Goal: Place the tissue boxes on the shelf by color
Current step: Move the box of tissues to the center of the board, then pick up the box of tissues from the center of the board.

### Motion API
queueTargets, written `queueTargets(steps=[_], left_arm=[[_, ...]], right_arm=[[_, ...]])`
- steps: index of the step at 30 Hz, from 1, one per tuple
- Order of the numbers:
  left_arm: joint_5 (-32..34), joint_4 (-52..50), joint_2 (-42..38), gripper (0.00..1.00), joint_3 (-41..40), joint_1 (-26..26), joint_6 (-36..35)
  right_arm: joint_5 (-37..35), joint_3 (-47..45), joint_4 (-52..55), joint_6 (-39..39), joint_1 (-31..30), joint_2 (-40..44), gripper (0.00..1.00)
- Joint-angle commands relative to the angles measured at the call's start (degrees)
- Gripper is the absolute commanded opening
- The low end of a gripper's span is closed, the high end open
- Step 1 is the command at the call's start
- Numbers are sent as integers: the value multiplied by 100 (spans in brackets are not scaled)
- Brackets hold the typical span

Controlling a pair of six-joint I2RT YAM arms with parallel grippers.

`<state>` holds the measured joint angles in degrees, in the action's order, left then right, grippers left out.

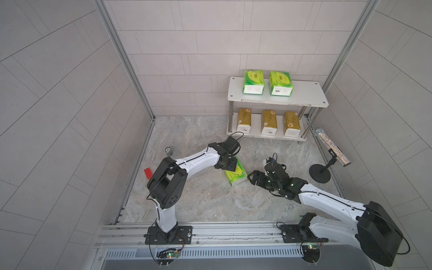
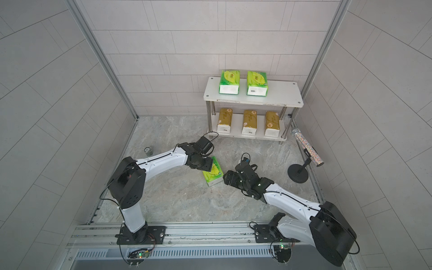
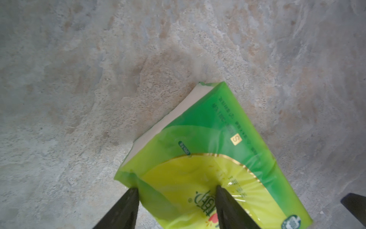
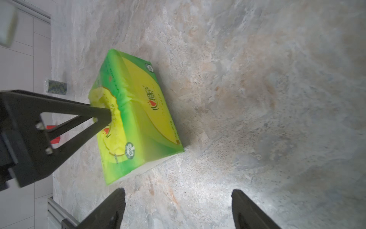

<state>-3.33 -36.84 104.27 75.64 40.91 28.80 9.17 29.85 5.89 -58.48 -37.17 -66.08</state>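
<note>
On the near half of the stone-patterned worktop (image 1: 198,201), the right tool (image 4: 178,191) hangs with its jaws spread wide and nothing between them. It sits just beside a loose green pack (image 1: 237,176), which lies skewed on the worktop. The left tool (image 3: 175,188) comes down on that pack from above and is clamped on it near one long edge. One finger sits at the side and the other is dug into the yellow leaf print, so the wrapper puckers. Farther back, against the tiled wall, stands the shelf (image 1: 306,93). Two green packs (image 1: 253,81) sit side by side on its top board, and three gold packs (image 1: 269,121) line the lower board, white ends forward.
</note>
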Motion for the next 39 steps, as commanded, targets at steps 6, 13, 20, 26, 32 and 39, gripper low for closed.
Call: queueTargets(steps=[6, 13, 20, 26, 32, 39], left_arm=[[357, -592, -137, 69, -147, -46, 179], [401, -699, -633, 75, 11, -47, 62], [685, -945, -757, 76, 392, -79, -312], [289, -485, -349, 65, 442, -142, -998], [-73, -79, -385, 55, 405, -131, -1203], [-129, 108, 30, 50, 349, -168, -1061]], right_arm=[[254, 790, 4, 326, -71, -700, 87], [174, 822, -33, 209, -71, -363, 88], [296, 397, -488, -324, -71, -273, 88], [263, -242, -1143, -919, -71, 89, 88], [293, -373, -1201, -976, -80, -39, 88], [436, -486, -1477, -1103, -111, -159, 88]])
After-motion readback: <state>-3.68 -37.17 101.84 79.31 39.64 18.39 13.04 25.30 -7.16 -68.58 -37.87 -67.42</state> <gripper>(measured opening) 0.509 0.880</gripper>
